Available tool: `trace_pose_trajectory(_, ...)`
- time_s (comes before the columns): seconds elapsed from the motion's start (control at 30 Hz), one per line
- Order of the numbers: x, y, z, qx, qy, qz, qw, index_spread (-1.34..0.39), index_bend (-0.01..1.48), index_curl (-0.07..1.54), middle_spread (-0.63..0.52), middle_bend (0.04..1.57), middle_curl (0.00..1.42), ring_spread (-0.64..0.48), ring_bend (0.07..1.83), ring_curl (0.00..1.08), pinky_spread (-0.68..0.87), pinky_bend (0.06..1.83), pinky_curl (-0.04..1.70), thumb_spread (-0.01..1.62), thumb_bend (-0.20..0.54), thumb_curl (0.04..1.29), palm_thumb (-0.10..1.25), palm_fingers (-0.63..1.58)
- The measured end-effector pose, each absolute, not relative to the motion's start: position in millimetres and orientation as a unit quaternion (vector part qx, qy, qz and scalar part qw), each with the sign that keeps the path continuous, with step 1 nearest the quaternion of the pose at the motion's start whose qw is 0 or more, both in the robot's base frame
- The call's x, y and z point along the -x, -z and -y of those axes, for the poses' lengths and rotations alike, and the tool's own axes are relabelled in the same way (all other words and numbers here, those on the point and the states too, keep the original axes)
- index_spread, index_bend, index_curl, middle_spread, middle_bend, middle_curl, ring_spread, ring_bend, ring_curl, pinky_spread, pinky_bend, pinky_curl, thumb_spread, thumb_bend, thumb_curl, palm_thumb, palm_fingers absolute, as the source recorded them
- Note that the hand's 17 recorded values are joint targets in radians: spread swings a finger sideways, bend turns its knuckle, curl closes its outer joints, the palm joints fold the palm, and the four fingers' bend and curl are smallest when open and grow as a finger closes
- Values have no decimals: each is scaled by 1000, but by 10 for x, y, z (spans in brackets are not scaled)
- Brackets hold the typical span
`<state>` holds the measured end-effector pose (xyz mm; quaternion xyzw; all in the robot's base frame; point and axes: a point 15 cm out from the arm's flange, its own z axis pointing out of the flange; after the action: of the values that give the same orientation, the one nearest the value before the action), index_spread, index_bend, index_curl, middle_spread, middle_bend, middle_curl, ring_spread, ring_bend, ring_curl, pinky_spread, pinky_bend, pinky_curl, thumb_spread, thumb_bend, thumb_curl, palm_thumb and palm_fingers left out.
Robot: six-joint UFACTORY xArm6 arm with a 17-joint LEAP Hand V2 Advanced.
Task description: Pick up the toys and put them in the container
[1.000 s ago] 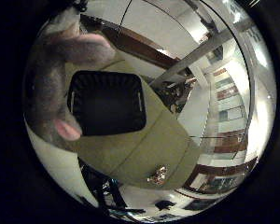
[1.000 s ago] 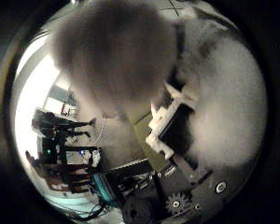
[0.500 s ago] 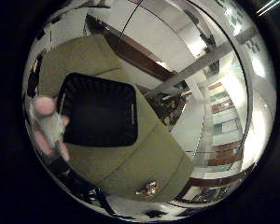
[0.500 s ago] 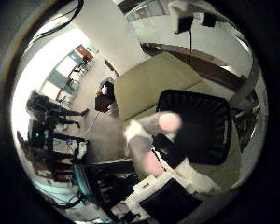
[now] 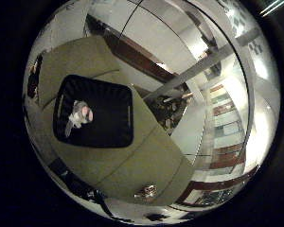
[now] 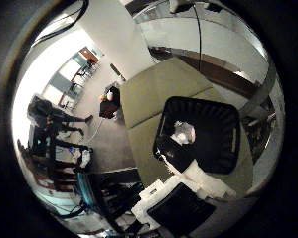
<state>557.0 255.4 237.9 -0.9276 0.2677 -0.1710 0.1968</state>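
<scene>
I see a small grey and pink plush toy lying inside the black container, near one wall. The container sits on the olive-green desk. My hand hangs above, well apart from the toy, holding nothing; I cannot tell how its fingers are set.
</scene>
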Motion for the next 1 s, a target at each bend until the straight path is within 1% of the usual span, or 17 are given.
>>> trace_pose_trajectory(0.2, -5605, -2306, -1811, 922, 151, -315, 166, -429, 171, 326, -62, 197, 341, 9, 283, 254, 257, 457, 188, 1081, -26, 320, 549, 189)
trace_pose_trajectory(0.37, -5761, -2326, -889, 903, 159, -370, 149, -396, 164, 310, -45, 215, 347, 30, 267, 249, 255, 444, 160, 1084, -25, 313, 531, 202)
trace_pose_trajectory(0.5, -5765, -2283, -228, 887, 155, -415, 134, -367, 165, 302, -53, 219, 346, 41, 264, 250, 255, 445, 146, 1087, -25, 307, 518, 207)
trace_pose_trajectory(0.6, -5732, -2215, 238, 872, 151, -449, 124, -344, 165, 299, -54, 215, 345, 48, 267, 252, 254, 445, 137, 1086, -26, 303, 503, 212)
trace_pose_trajectory(0.73, -5654, -2099, 862, 848, 147, -497, 112, -263, 165, 298, 12, 226, 347, 62, 284, 256, 257, 438, 123, 1086, -23, 300, 500, 239)
trace_pose_trajectory(0.87, -5462, -1712, 1528, 816, 121, -557, 94, -215, 163, 296, 74, 219, 344, 87, 301, 257, 258, 450, 114, 1086, -23, 298, 500, 240)
trace_pose_trajectory(1.0, -5271, -1380, 1949, 790, 97, -600, 84, -185, 163, 292, 112, 219, 342, 110, 313, 255, 261, 468, 108, 1086, -23, 298, 500, 236)
